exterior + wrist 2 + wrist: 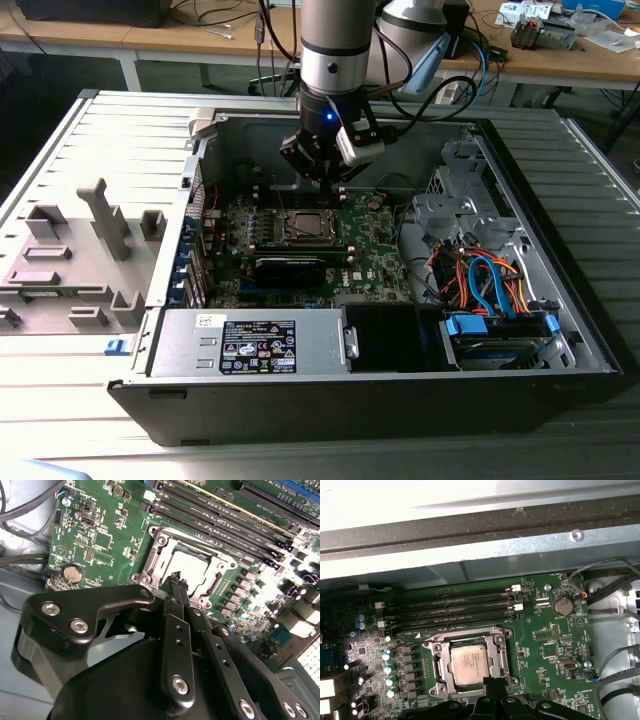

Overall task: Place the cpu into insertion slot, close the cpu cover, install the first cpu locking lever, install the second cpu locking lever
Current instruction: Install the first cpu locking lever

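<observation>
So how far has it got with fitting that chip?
The cpu already lies in the insertion slot, with the cpu cover closed around it. The gripper, fingers together, hovers at the cover's edge. Whether either locking lever is latched, I cannot tell.

A grey ribbed table (80,150) carries everything. An open black computer case (400,400) lies flat on it, taking up the middle and the exterior view's right. On the exterior view's left, just beside the case, a set of grey fixture blocks (70,260) rests on the surface, with one tall upright post (108,215) among them. A small blue piece (116,346) lies nearer, close to the case's corner.
</observation>
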`<move>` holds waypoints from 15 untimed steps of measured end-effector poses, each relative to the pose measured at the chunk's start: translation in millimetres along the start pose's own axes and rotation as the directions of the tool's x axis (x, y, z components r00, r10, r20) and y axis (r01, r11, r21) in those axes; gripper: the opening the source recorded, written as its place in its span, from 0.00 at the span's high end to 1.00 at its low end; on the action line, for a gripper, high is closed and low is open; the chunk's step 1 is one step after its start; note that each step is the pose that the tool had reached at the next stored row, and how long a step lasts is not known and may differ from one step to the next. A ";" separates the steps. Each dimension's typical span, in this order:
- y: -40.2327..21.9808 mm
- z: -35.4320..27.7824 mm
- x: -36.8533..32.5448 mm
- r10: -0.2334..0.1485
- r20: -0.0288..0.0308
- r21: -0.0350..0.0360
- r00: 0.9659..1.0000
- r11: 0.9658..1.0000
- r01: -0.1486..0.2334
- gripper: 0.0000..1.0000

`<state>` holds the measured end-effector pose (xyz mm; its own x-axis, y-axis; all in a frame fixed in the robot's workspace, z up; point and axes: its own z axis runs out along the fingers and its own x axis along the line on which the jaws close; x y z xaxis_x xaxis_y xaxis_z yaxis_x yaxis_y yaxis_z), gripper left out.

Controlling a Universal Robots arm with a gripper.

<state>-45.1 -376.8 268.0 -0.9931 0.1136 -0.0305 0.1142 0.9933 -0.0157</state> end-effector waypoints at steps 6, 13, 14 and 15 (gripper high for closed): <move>0.0 0.9 0.0 -0.033 -0.015 -0.001 0.999 0.999 0.033 0.89; 0.0 1.1 0.1 -0.073 -0.025 -0.001 0.997 0.997 0.073 0.89; 0.0 1.1 0.1 -0.079 -0.025 -0.001 0.997 0.997 0.079 0.89; 0.0 1.1 0.0 -0.082 -0.025 -0.001 0.996 0.997 0.082 0.89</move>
<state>-45.1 -376.8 266.9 -0.9995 0.0320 -0.0046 0.0321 0.9993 -0.0168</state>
